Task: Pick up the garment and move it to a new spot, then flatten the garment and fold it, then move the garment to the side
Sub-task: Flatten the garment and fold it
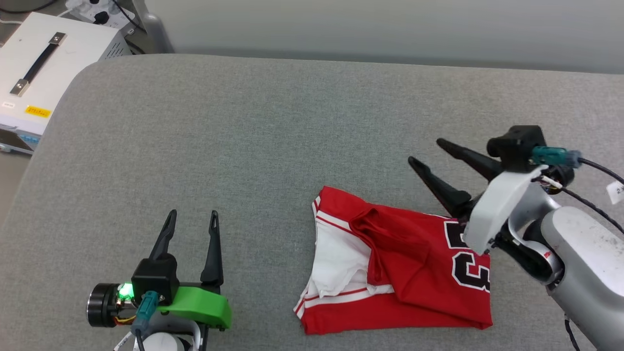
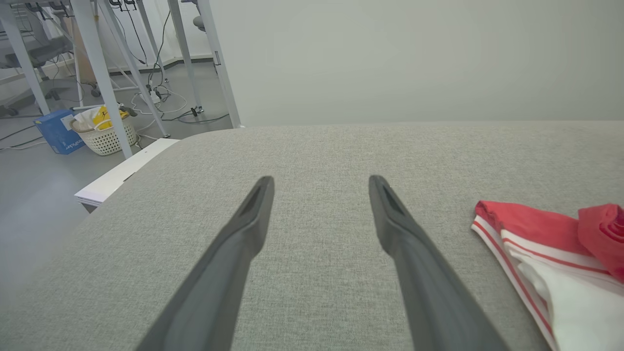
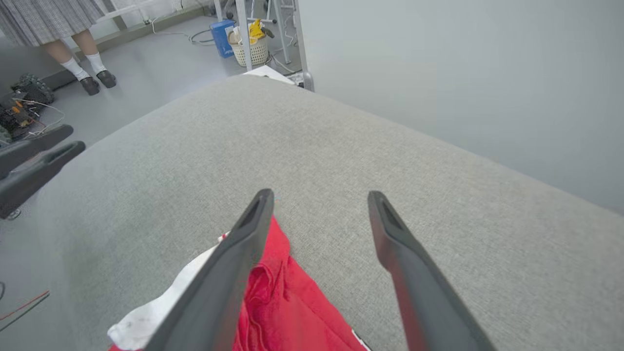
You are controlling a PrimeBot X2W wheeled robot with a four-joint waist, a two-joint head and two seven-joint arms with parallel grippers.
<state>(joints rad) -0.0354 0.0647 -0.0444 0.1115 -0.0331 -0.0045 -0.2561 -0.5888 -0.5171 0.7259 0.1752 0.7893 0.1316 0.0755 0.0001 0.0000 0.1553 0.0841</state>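
Shirt [image 1: 399, 273] lies near-right on the grey table [image 1: 243, 122], in a rough fold: red flap rucked over a white sleeve, "23" print up at its right end, partly hidden by the arm. R gripper [image 1: 425, 151] hangs over the shirt's far-right edge, tips past it above bare table, fingers apart, nothing between. L gripper [image 1: 192, 214] is well left, near side, fingers apart too, empty. Risks, imo: fold looks loose, so pinching the top layer only would peel it open on the shift sideways; dragging over the cloth top could ruck it more; a low R finger could snag the flap
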